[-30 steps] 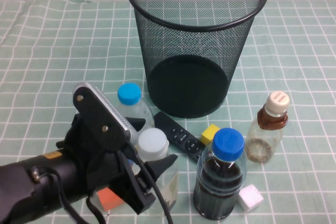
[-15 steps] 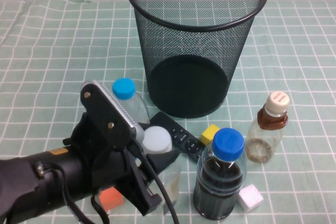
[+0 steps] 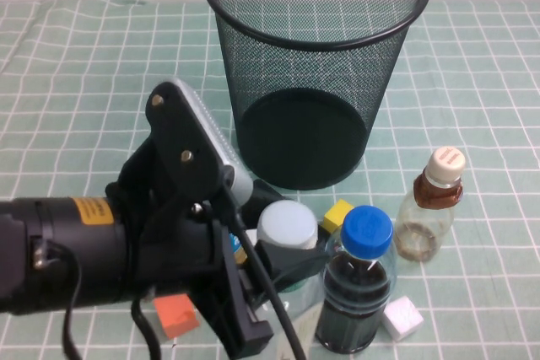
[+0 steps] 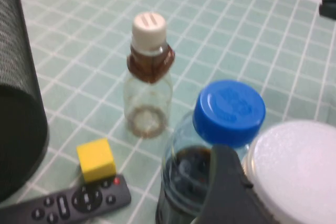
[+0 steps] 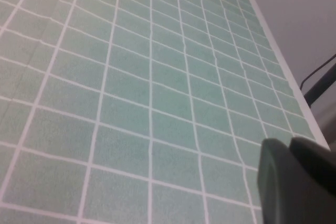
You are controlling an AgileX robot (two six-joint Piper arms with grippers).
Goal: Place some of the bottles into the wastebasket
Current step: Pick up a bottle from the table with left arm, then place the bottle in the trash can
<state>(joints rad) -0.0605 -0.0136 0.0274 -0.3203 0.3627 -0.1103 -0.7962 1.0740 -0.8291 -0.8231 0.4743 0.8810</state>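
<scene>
Your left gripper [image 3: 283, 280] sits in front of the wastebasket [image 3: 316, 65], nearer the robot, closed around the white-capped bottle [image 3: 288, 227]; dark fingers [image 4: 228, 192] press against it right under the cap. That bottle stands upright in the grip, just beside the dark-liquid bottle [image 3: 354, 288] with the blue cap, the two nearly touching.

The brown-banded bottle [image 3: 430, 208] with the cream cap stands upright on the tablecloth [image 3: 76, 99], to the right of the wastebasket's base and apart from it, free of either gripper. The wastebasket stands upright, and you can see no bottle through its mesh.

A yellow cube [image 3: 338, 215] and a black remote [image 4: 68, 203] lie between the wastebasket and the gripped bottle. An orange block [image 3: 175, 316] shows under the left arm, and a white cube [image 3: 402, 318] lies beside the dark-liquid bottle, on the side away from the wastebasket.

Your right gripper [image 5: 296, 179] hangs over bare checked cloth away from the wastebasket; only a dark edge shows, but it is shut, holding nothing.
</scene>
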